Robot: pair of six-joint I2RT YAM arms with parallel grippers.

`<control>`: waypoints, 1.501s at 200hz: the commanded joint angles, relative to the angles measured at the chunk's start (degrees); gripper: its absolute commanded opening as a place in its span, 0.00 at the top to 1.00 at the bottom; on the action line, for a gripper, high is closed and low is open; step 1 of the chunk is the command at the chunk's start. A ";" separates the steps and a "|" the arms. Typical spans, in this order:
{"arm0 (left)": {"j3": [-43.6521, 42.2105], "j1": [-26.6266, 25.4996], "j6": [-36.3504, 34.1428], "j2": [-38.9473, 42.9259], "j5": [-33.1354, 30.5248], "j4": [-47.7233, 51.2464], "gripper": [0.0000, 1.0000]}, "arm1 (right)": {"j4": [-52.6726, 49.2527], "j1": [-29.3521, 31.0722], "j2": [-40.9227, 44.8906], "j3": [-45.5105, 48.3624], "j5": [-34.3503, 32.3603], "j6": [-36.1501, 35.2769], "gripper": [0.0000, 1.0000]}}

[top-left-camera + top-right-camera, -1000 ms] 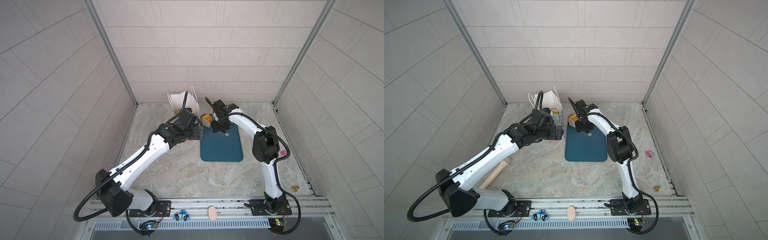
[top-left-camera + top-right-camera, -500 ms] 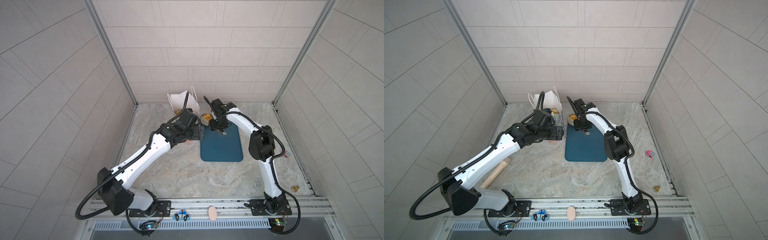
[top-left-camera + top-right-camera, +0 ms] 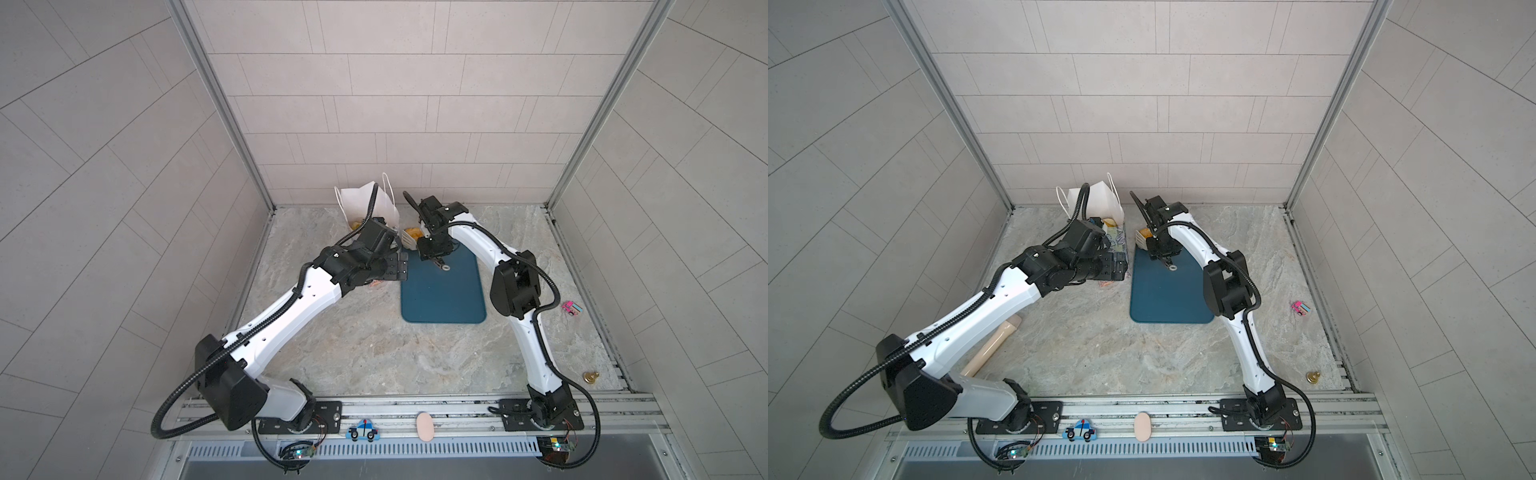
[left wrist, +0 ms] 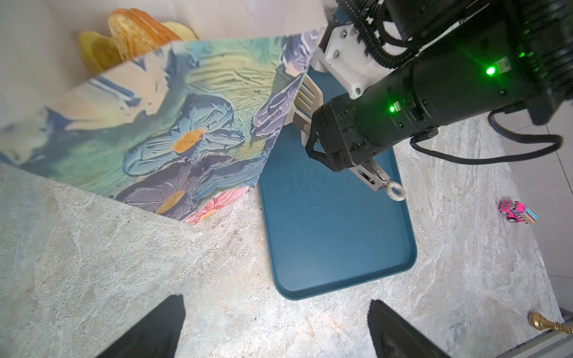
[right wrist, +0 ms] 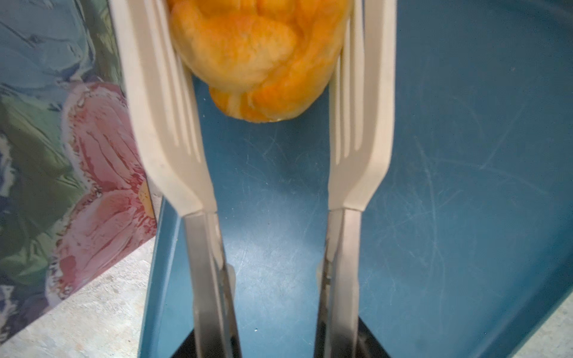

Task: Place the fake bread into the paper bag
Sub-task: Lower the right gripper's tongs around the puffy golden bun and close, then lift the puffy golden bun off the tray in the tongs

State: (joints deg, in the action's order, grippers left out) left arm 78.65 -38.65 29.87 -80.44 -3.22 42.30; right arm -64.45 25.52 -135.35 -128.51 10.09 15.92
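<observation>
The left hand (image 4: pixel 276 325) is spread wide, low over the worktop (image 3: pixel 374 353) just near of the paper bag (image 4: pixel 155 124). The bag stands far, left of centre, with fake bread (image 4: pixel 136 31) inside. Just right, tongs (image 5: pixel 161 124) pinch a golden roll (image 5: pixel 257 55) over the blue tray (image 3: pixel 444 299). The right hand (image 3: pixel 430 248) clamps the tongs.
</observation>
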 commanded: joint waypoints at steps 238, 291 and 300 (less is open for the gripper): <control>2.03 -1.78 -1.30 0.20 0.76 0.15 0.00 | 6.29 -6.40 26.31 26.41 8.65 1.87 0.59; 5.46 -1.80 -3.31 0.00 0.19 0.73 0.00 | 7.44 -7.17 30.97 27.51 10.91 2.99 0.58; 6.17 -1.70 -3.56 -0.14 0.13 0.85 0.00 | 7.57 -7.16 31.64 27.36 11.17 3.23 0.58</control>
State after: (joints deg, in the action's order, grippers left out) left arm 81.56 -40.27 27.62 -80.44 -2.37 42.37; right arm -58.37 18.57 -108.49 -100.27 19.57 18.26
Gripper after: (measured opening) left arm 0.999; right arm 0.418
